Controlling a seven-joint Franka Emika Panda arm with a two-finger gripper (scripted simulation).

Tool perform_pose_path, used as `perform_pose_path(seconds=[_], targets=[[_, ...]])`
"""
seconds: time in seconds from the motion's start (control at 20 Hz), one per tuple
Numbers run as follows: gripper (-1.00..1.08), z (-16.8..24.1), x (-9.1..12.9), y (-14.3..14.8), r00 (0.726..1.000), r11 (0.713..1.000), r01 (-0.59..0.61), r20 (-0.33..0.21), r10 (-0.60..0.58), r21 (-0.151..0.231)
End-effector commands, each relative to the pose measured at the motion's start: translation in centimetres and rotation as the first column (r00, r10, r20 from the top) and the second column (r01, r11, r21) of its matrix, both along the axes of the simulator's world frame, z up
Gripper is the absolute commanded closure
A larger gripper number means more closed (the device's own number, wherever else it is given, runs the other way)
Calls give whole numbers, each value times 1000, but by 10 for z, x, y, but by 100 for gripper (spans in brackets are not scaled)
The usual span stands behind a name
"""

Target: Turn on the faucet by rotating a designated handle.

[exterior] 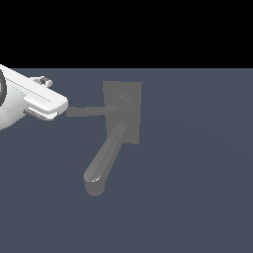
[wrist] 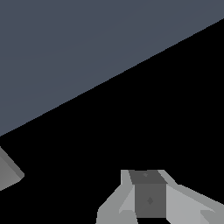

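Flat, dim render light, both views. Floor (exterior: pixel 197 197) an even slate blue, no cast shadows visible. Background pure black. Faucet (exterior: pixel 121 118) dull grey, low contrast against the floor; faint highlight along the spout's upper edge. White arm (exterior: pixel 29 99) brightest, no glare. Edges soft and pixelated, slightly blurry. No lens distortion.
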State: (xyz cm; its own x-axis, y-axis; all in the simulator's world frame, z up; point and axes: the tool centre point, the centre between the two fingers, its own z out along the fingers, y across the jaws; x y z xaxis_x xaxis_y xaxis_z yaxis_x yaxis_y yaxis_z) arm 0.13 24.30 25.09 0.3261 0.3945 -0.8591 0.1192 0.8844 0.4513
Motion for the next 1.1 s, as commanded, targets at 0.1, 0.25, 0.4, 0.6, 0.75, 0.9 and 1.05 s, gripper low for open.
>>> perform_pose_path(seconds=[0.1,0.25,0.4,0.6,0.75,0.9,1.05], targets=[[108,-55,0,-19,993,998,5,-114,-13,-64],[108,-81,-2,-30,985,996,8,-170,-24,-93],[108,-102,-4,-39,977,993,9,-213,-34,-115],[108,-121,-8,-46,967,991,9,-252,-42,-131],[108,-127,-8,-54,961,988,13,-270,-54,-151],[108,-129,-6,-64,956,984,22,-283,-72,-175],[108,-131,-6,-71,952,983,28,-294,-82,-182]])
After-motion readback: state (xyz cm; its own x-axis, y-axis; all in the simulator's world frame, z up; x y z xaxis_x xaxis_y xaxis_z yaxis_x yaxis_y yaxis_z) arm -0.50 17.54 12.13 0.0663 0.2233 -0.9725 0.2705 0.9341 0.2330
